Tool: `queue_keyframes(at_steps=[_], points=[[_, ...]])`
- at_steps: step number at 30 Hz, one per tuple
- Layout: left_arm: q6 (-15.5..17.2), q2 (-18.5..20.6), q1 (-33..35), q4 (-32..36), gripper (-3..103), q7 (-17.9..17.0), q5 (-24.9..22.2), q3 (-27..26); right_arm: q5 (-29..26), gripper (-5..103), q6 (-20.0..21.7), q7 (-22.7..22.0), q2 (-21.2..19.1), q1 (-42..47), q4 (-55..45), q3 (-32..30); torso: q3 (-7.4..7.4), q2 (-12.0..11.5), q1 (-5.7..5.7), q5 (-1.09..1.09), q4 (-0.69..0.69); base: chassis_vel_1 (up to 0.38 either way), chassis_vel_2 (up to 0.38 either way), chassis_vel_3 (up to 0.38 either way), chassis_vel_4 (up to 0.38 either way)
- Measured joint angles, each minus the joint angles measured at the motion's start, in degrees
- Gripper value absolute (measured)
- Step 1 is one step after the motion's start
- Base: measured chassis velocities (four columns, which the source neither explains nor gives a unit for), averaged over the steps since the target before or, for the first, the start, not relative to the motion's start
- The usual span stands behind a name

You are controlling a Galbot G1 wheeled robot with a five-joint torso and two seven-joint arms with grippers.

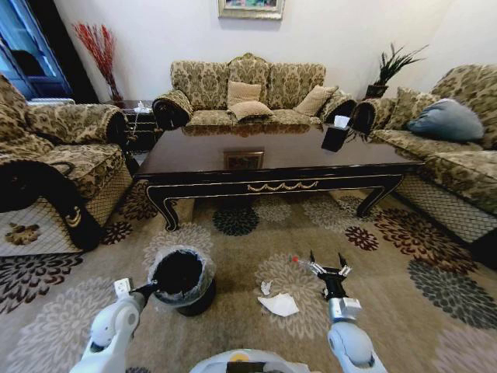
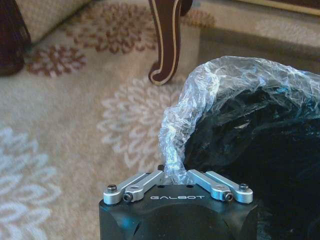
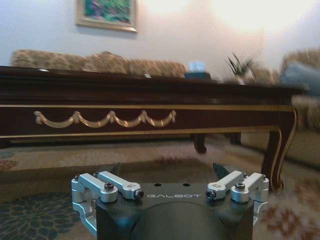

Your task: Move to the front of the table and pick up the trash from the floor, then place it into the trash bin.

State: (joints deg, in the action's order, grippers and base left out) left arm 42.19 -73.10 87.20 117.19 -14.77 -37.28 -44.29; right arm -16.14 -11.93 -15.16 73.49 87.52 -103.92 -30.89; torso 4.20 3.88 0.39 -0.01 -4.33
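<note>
The left tool [image 2: 175,176] pinches the grey liner at the rim of the trash bin [image 1: 182,277], which stands on the floral carpet [image 1: 248,256]. The right tool [image 1: 326,268] hangs spread wide above the carpet, just right of the trash [image 1: 279,304] lying beside the bin. Farther off stands the table [image 1: 272,186], with sofas [image 1: 248,89] around it.

Glossy dark brown wooden table [image 1: 279,159] with gold scroll trim; round black bin [image 1: 182,278], grey translucent liner; crumpled white paper [image 1: 279,305] on the beige floral carpet [image 1: 419,287].
</note>
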Motion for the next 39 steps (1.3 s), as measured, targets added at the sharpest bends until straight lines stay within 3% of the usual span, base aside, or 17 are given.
queue_keyframes(at_steps=[3, 6, 8, 10, 11, 12, 14, 18, 29, 39], points=[[-0.01, 0.12, 1.73, 4.42, 2, 0.0, 0.04, -1.39, -6.6, 100, 2.1, -2.68, -0.6, -3.37, 2.43, 1.96, 0.0, 0.0, 0.0, 0.01, -0.01, 0.0, 0.0, 0.0, 0.0], [-0.01, 0.07, 2.55, 6.27, 2, 0.01, 0.02, -1.98, -8.83, 100, 2.8, -3.98, -0.66, -4.69, 3.43, 2.67, 0.0, 0.0, 0.0, 0.01, -0.03, 0.0, 0.0, 0.0, 0.0], [0.0, -0.17, 3.87, 8.83, 2, -0.02, -0.16, -2.93, -13.13, 100, 4.13, -7.29, -0.6, -7.17, 5.46, 3.92, 0.0, 0.0, 0.0, 0.01, -0.01, 0.0, 0.0, 0.0, 0.0], [-0.01, -0.47, 5.03, 10.79, 2, -0.02, -0.41, -3.76, -21.33, 100, 7.62, -13.4, -0.09, -9.83, 6.52, 5.17, 0.0, 0.0, 0.0, 0.01, -0.02, 0.0, 0.0, 0.0, 0.0], [-0.01, -0.47, 5.03, 10.79, 2, -0.02, -0.41, -3.76, -21.33, 100, 7.62, -13.4, -0.09, -9.83, 6.52, 5.17, 0.0, 0.0, 0.0, 0.01, -0.02, 0.0, 0.0, 0.0, 0.0], [-0.01, -0.55, 5.36, 11.24, 2, -0.02, -0.49, -4.0, -24.8, 100, 9.04, -15.52, 0.13, -10.73, 6.62, 5.36, 0.0, 0.0, 0.0, 0.01, -0.02, 0.0, 0.0, 0.0, 0.0], [-0.01, -0.83, 6.76, 12.53, 2, -0.06, -0.7, -5.02, -36.65, 100, 14.29, -22.36, 1.3, -15.58, 8.13, 5.6, 0.0, 0.0, 0.0, 0.0, 0.0, 0.0, 0.0, 0.0, 0.0], [0.0, -1.19, 8.05, 13.29, 2, -0.14, -0.8, -6.07, -42.0, 100, 17.32, -27.16, 2.72, -22.11, 13.47, 5.79, 0.0, 0.0, 0.0, -0.01, 0.02, 0.0, 0.0, 0.0, 0.0], [-0.01, -2.18, 9.65, 14.02, 2, -0.27, -0.88, -7.59, -50.34, 100, 17.76, -30.25, 5.49, -32.01, 26.2, 1.48, 0.0, 0.0, 0.0, 0.0, -0.01, 0.0, 0.0, 0.0, 0.0], [-0.02, -2.87, 10.35, 15.4, 2, -0.44, -0.72, -8.65, -53.85, 100, 17.06, -27.73, 6.22, -39.59, 40.82, -1.22, 0.0, 0.0, 0.0, 0.01, 0.0, 0.0, 0.0, 0.0, 0.0]])
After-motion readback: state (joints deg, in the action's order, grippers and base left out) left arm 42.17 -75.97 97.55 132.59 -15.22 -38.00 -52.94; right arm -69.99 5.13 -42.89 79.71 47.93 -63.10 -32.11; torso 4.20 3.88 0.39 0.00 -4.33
